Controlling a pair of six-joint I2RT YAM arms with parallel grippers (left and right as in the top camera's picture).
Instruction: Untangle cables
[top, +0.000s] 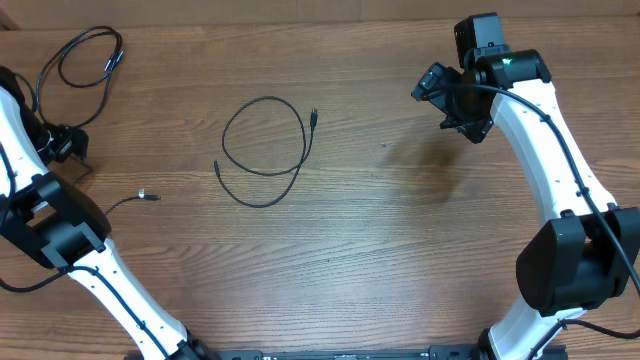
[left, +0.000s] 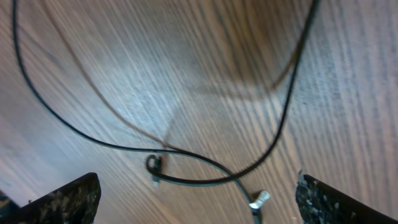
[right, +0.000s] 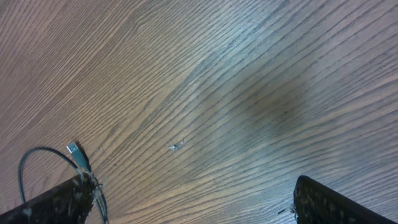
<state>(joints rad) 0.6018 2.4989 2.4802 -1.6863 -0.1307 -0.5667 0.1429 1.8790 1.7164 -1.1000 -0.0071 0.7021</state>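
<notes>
Nearest the arm bases, on the left side of the counter (top: 400, 250), I see the near cable (top: 128, 200). It is a thin black cord with a silvery plug end pointing right, and its other end runs under the left arm. The counter is brown wood-grain laminate, and it fills every view, so nothing of the room shows.

Further out, at mid-counter, lies the looped cable (top: 302, 150). It forms one open ring with a trailing tail, both plug ends lie free, and it sits well apart from both arms.

The left claw (top: 66, 142) sits at the left edge of the counter. In its wrist view the left claw (left: 196, 199) has its fingers (left: 62, 202) spread wide at opposite edges of the frame, gripping nothing. Two cable strands (left: 93, 138) arch up off the wood and cross each other between the fingers. A small silvery plug (left: 260, 200) lies beside the crossing.

The right claw (top: 455, 105) hangs over bare wood on the right. Its wrist view shows the right claw (right: 193, 202) with its fingers (right: 336, 202) wide apart and nothing between them. A cord end (right: 74, 150) with a pale plug shows just beside the lower-left finger. I cannot tell whether it touches the finger or which cable it belongs to.

Farthest away, in the far left corner, rests the far cable (top: 110, 62), a loose double loop with a strand running back toward the left arm.
</notes>
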